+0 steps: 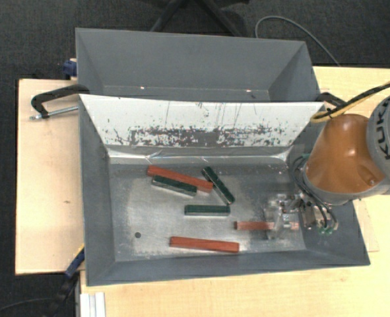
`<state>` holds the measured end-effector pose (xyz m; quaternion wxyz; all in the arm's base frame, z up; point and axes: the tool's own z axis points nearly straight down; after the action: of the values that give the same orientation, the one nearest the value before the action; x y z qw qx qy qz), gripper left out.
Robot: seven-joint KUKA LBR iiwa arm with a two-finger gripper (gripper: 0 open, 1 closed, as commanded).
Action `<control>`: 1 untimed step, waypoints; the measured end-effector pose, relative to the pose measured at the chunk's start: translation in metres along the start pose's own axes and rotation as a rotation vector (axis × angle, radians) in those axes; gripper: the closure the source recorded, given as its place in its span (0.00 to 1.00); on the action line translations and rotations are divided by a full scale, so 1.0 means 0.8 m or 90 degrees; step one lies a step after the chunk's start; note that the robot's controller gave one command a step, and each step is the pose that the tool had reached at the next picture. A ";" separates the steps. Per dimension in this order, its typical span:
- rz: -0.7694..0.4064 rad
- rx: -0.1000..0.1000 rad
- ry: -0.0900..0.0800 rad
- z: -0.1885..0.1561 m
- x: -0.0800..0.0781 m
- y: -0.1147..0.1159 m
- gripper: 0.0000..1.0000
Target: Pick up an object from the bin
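Note:
My gripper [278, 222] is low in the bin's right part, near the floor. A short red-brown stick [251, 226] lies at its left side, its right end reaching between or under the fingertips. A dark green stick [206, 210] lies to the left of that. A long red-brown stick [203, 244] rests near the bin's front wall.
Toward the back lie a long red-brown stick [179, 177], a dark green stick [173, 186] beside it and another dark green stick [218, 185] lying aslant. The arm's orange cover hangs over the bin's right wall.

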<state>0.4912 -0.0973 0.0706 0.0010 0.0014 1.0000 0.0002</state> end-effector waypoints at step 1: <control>0.011 0.001 -0.008 -0.157 -0.039 0.019 1.00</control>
<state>0.5219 -0.0823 0.1966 0.0076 0.0097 0.9999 -0.0003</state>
